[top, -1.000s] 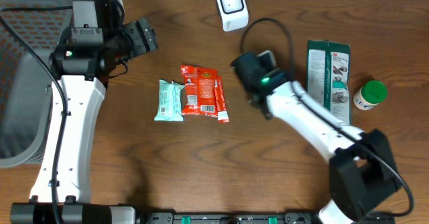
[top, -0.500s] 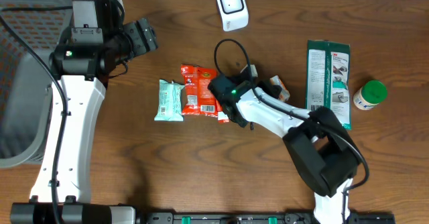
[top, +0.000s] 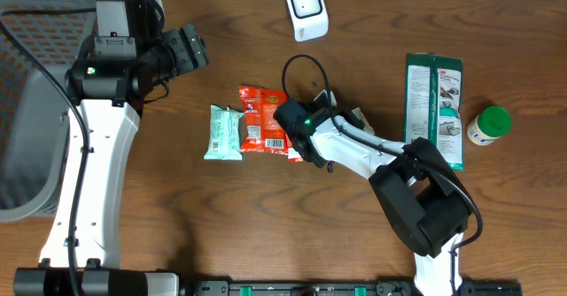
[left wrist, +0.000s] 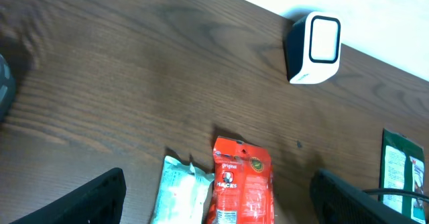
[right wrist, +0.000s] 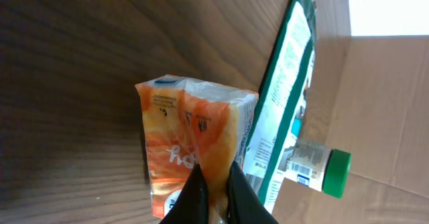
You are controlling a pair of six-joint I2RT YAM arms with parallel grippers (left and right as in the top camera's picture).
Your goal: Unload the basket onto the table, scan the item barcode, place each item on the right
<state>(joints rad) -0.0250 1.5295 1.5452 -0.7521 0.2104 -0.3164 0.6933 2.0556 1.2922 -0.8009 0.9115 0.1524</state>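
Pinching the orange packet (right wrist: 191, 133) by its lower edge, the right pincer (right wrist: 213, 184) is clenched. Its two dark fingertips press together at the bottom centre of the right wrist view. The orange packet rises from the fingertips toward the middle of that view, with the wood of the table (top: 177, 207) behind it.

In the overhead view it shows only as a small orange patch just right of centre. It sits close beside the right arm, which folds in from the lower right.

Past it, on the right side of the wrist view, are the green pack (right wrist: 288, 96) and the bottle (right wrist: 315, 167) with its green cap. In the overhead view these two lie near each other at the right edge.

The scanner (top: 306, 10) stands at the top centre of the overhead view, well apart from the orange packet. Left of centre lie a red packet (top: 264, 119) and a teal packet (top: 223, 133), side by side. A joint of the right arm overlaps the red one's right edge.

The left pincer (top: 184, 50) hangs at the upper left, released. Its fingers show wide apart in the bottom corners of the left wrist view.
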